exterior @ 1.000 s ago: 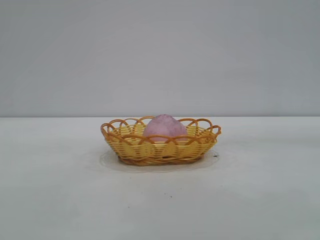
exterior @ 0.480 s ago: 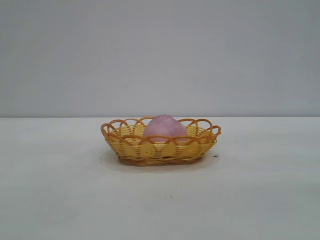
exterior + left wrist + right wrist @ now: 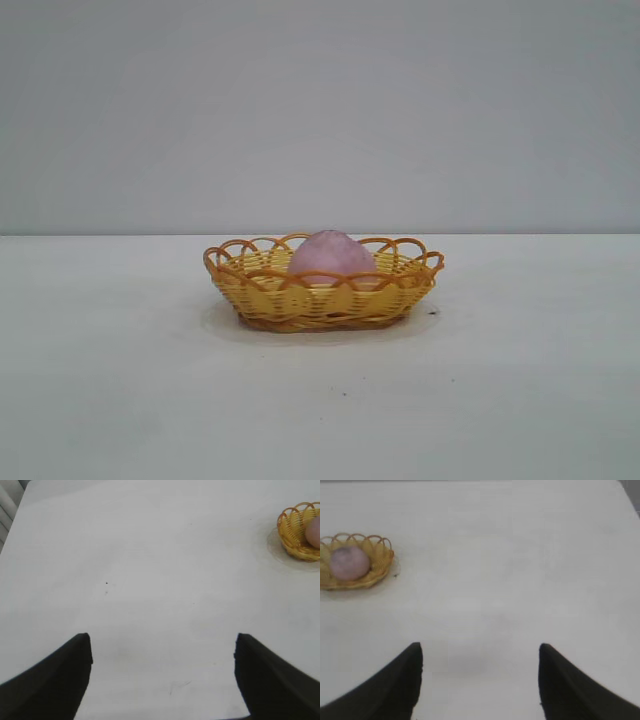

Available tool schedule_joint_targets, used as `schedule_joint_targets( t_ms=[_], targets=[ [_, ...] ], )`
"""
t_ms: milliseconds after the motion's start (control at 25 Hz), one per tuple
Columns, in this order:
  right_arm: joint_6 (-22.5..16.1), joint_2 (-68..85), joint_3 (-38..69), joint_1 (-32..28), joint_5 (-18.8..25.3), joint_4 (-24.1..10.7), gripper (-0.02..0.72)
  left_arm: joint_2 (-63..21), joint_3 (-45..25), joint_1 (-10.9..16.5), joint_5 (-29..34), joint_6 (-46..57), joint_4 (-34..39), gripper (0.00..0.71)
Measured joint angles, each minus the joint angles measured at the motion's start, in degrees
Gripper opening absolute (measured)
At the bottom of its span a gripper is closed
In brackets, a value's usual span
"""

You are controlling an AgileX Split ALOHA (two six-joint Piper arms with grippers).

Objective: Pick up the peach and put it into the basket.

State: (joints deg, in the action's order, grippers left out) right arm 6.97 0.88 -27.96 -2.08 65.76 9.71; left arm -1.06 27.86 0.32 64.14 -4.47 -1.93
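The pink-mauve peach lies inside the yellow wicker basket with its orange looped rim, in the middle of the white table. In the right wrist view the peach sits in the basket, far from my right gripper, which is open and empty over bare table. In the left wrist view part of the basket with the peach shows at the picture's edge, far from my left gripper, which is open and empty. Neither arm shows in the exterior view.
The white table spreads wide around the basket. A plain grey wall stands behind it. A small dark speck lies on the table beside the basket.
The basket with the peach has shifted very slightly to the right in the exterior view. Nothing else differs.
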Motion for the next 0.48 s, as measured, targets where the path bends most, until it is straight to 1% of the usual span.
schedule_joint_targets(
  t_ms=[120,480],
  targets=[
    [-0.1,0.1,0.0,1.6,0.0,-0.2,0.426,0.0,0.0,0.0,0.0,0.0,0.0,0.519],
    [-0.4,0.1,0.0,1.8,-0.1,-0.9,0.426,0.0,0.0,0.0,0.0,0.0,0.0,0.519]
  ],
)
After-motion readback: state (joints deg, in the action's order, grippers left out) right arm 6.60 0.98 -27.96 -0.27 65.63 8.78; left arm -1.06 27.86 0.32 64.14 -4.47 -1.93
